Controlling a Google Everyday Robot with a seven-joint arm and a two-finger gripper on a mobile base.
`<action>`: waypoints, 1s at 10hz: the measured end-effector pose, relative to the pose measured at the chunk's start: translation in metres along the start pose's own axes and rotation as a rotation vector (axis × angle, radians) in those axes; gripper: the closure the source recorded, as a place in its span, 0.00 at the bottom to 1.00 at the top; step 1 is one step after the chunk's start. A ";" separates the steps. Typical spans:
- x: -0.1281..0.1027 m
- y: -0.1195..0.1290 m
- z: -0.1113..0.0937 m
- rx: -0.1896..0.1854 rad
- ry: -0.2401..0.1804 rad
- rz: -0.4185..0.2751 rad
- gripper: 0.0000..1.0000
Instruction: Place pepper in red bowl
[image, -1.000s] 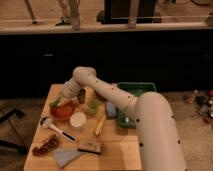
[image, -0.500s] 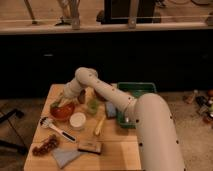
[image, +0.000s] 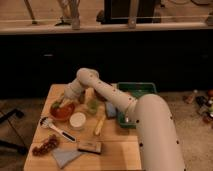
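The red bowl sits on the left part of the wooden table. My gripper hangs right over the bowl's left side, the arm reaching in from the lower right and bending at an elbow above the table. A small green shape at the gripper's tip, just above the bowl's rim, looks like the pepper. I cannot tell whether the gripper holds it or it lies in the bowl.
A white disc lies just right of the bowl, with a pale green cup and a long yellow piece beyond. A green bin stands at the right. A white brush, grapes, a blue cloth and a brown block lie in front.
The arm has shifted slightly right over the red bowl. Nothing else on the table has moved.
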 end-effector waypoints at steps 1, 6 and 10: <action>0.001 0.000 -0.001 0.004 -0.009 0.012 0.88; 0.016 0.006 -0.011 0.061 -0.079 0.077 0.37; 0.018 0.008 -0.014 0.077 -0.096 0.086 0.20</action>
